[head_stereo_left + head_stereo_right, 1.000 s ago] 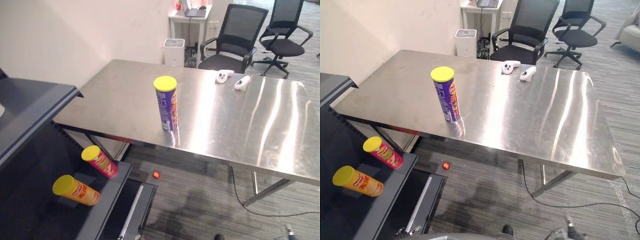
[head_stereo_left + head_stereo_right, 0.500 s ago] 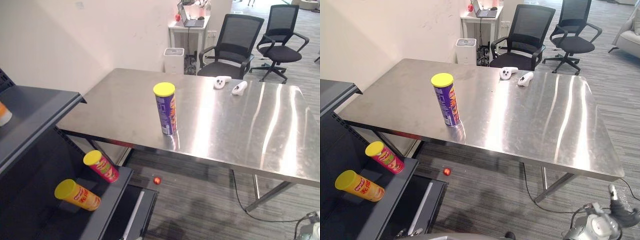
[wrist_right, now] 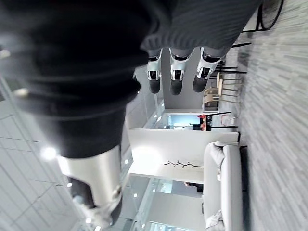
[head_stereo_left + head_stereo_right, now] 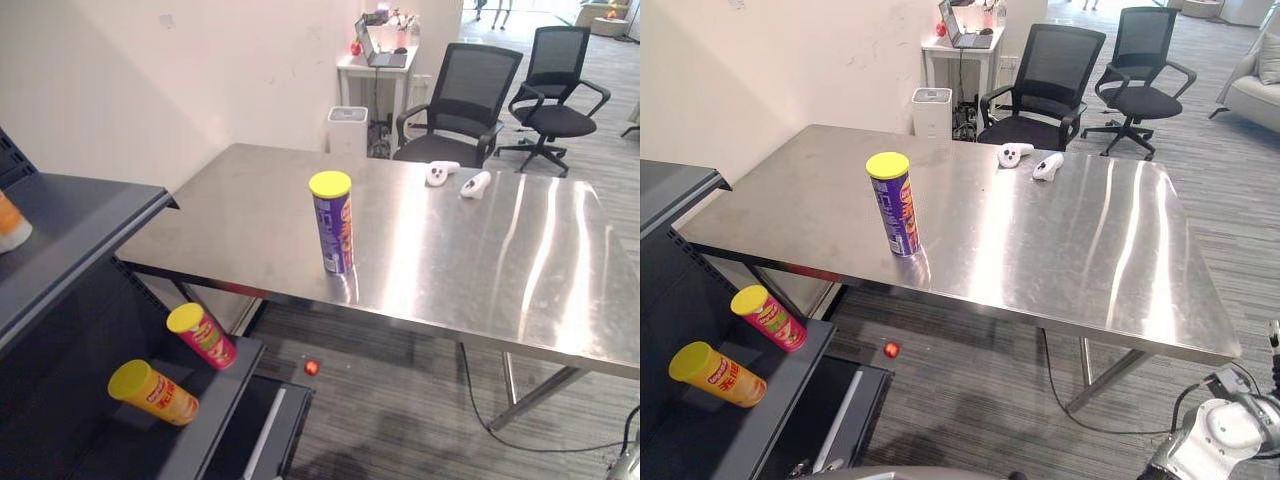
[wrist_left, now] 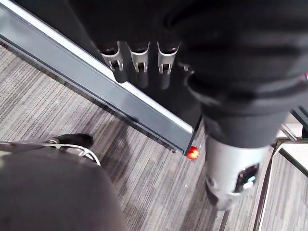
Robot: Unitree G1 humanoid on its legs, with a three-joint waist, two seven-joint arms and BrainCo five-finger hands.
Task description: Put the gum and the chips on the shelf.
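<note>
What matters for the coming move is where the purple can (image 4: 333, 222) stands relative to our hands. It is upright on the table (image 4: 480, 260), long axis vertical and yellow lid up, near the table's front edge on the side toward the shelf (image 4: 90, 215).

The left hand hangs low and the right is raised, both well apart from the can, which lies ahead of them and higher than the left. The left hand (image 5: 139, 55) has relaxed, nearly straight fingers and holds nothing. It is over the foot of the shelf, with the red ball (image 5: 192, 153) on the floor just beyond it. The right hand (image 3: 175, 72) is likewise loose and empty, with the room behind it. The ball lies on the floor below the can's end of the table, so we judge the left hand the nearer one. Its reach would go up and forward, meeting the can from the side.

We count three chip cans. One is the purple can on the table. The other two, a red can (image 4: 204, 335) and an orange can (image 4: 155, 392), stand upright on the shelf's lower board. An orange thing (image 4: 8, 225) sits on the top board, cut off at the edge, and we cannot tell whether it is the gum. There are also two white controllers (image 4: 458, 178) at the far side of the table, two chairs (image 4: 455, 95) beyond it, and the one ball.
</note>
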